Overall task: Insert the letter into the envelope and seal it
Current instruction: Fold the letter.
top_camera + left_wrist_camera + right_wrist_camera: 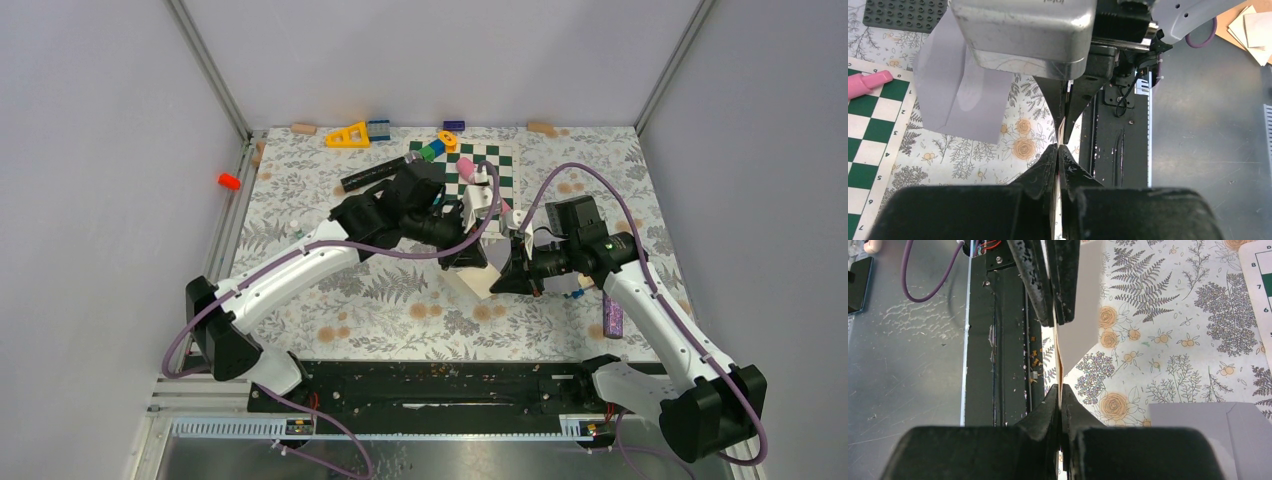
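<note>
Grey panel walls (420, 60) box in a table spread with a flowery cloth (400, 305); above its middle the two arms meet nose to nose, with the letter (481, 278) slung between them, off the cloth; the left gripper (1059, 148) is pressed together on one edge of the sheet and the right gripper (1060, 390) is pinched on the opposite edge, so both wrist views catch the paper edge-on, a thin pale line from one pair of tips to the other; the envelope (960, 105) lies flat on the cloth just beside and below, apart from the letter and held by nothing; whether its flap stands open I cannot tell

The letter looks thin and light, so I judge it will bow if the grips drift together and may tear if they pull apart; it is likely slick between hard pads, so a hold close to one edge seems best, leaving the leading edge free to enter the mouth; the envelope is just as light and may slide on the cloth when nudged, so it probably needs pinning on its body, away from the opening

As for the surface, the cloth is printed with ferns and orange blooms; a green and white chessboard (497, 160) lies toward the far side with a pink marker (868, 82) resting on it; a dark studded plate (903, 15) sits beyond the envelope; small coloured blocks are scattered along the far edge; a black rail (430, 385) at the near edge carries both arm bases
</note>
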